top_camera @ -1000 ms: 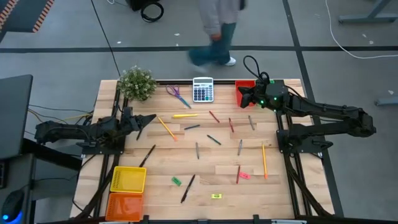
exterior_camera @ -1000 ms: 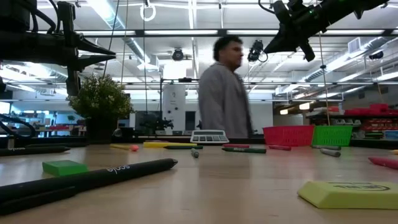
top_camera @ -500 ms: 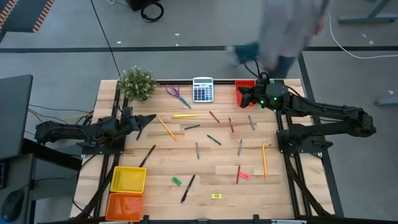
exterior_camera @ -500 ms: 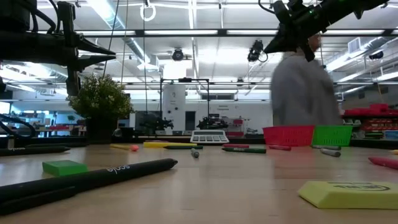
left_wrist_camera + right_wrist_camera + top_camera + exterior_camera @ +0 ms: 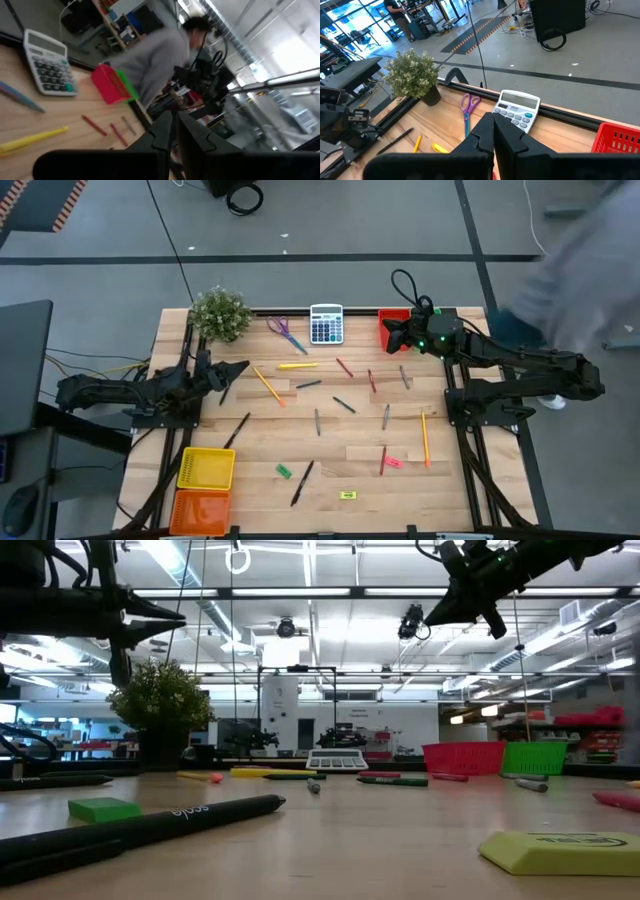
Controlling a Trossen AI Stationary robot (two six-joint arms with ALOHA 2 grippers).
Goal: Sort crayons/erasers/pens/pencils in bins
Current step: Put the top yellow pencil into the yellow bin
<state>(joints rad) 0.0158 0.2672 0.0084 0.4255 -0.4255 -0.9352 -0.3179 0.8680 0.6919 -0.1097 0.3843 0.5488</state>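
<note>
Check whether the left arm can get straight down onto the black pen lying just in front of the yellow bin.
Probably yes. The black pen lies alone on bare wood near the left tool, beside the yellow bin, with nothing over it.

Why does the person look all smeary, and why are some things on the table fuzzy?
High view: the person past the table's far right corner is streaked by motion blur. Left wrist view: the person behind the red mesh bin is soft. Low view: the black pen and yellow rectangular eraser lie nearest the lens and look fuzzy, and the ceiling lights glare.
</note>
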